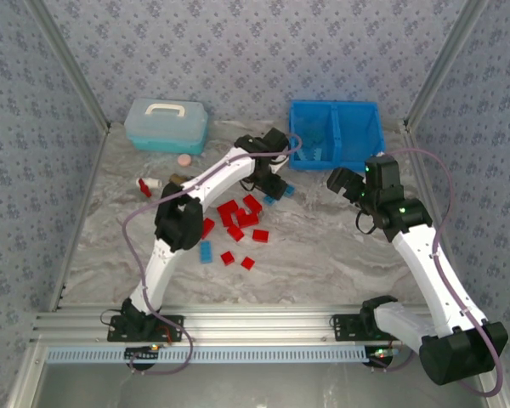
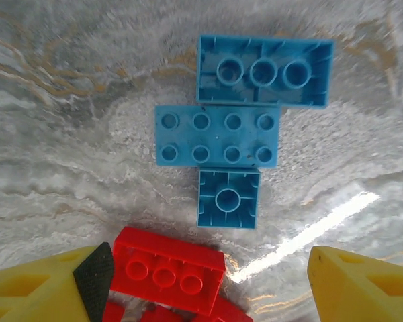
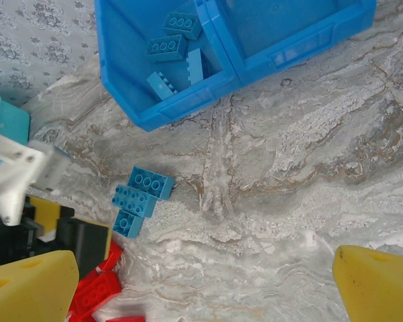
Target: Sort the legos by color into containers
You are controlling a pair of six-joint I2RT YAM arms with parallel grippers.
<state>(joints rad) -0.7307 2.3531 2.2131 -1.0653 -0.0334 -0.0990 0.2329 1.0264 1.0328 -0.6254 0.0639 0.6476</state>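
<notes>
Three light blue legos (image 2: 217, 136) lie side by side on the marble table, just ahead of my left gripper (image 2: 205, 288). It is open, and an upside-down red lego (image 2: 166, 270) lies loose between its yellow fingers (image 2: 47, 288), close to the left one. In the top view the left gripper (image 1: 274, 185) hangs over the far edge of the red pile (image 1: 242, 217). My right gripper (image 3: 205, 295) is open and empty above bare table, right of the blue trio (image 3: 141, 199). The blue bin (image 1: 336, 110) stands at the back; its left compartment (image 3: 121, 40) holds several blue legos (image 3: 166, 47).
A pale teal lidded box (image 1: 166, 125) stands at the back left with a pink disc (image 1: 184, 160) in front of it. A small red and white object (image 1: 146, 185) lies left of the left arm. One blue lego (image 1: 206, 252) lies apart near the red ones.
</notes>
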